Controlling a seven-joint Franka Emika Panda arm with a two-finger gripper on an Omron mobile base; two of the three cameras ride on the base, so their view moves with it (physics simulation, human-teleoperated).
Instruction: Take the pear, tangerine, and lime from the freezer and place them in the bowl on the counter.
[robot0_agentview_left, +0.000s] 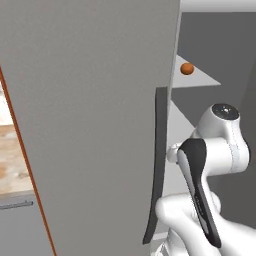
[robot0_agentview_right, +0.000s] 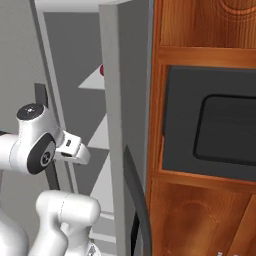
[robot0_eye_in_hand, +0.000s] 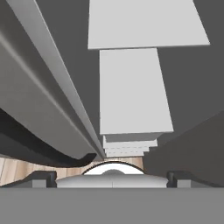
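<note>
- The tangerine (robot0_agentview_left: 187, 69) rests on a pale shelf (robot0_agentview_left: 200, 80) high inside the freezer (robot0_agentview_left: 90, 125), near the shelf's front edge, seen through the gap past the door's edge.
- In the right base view a small reddish spot (robot0_agentview_right: 102, 70) shows on an upper shelf, mostly hidden by a grey door edge; what it is cannot be told.
- The freezer door stands partly open; its wide flat grey face fills most of the left base view, with the long dark curved handle (robot0_agentview_left: 157, 165) running down its right edge.
- The hand view looks along the grey interior at a stack of pale shelves (robot0_eye_in_hand: 133, 92), with the dark handle (robot0_eye_in_hand: 39, 151) curving at the lower left.
- The arm's wrist (robot0_agentview_right: 70, 147) points into the opening between door and freezer body.
- The fingers (robot0_eye_in_hand: 43, 178) show only as dark tips at the bottom of the hand view; they are wide apart, so the gripper is open.
- A strip of worktop (robot0_agentview_left: 12, 155) lies left of the door.
- Brown wooden cabinets (robot0_agentview_right: 200, 30) with a dark built-in panel (robot0_agentview_right: 210, 130) stand right of the freezer.
</note>
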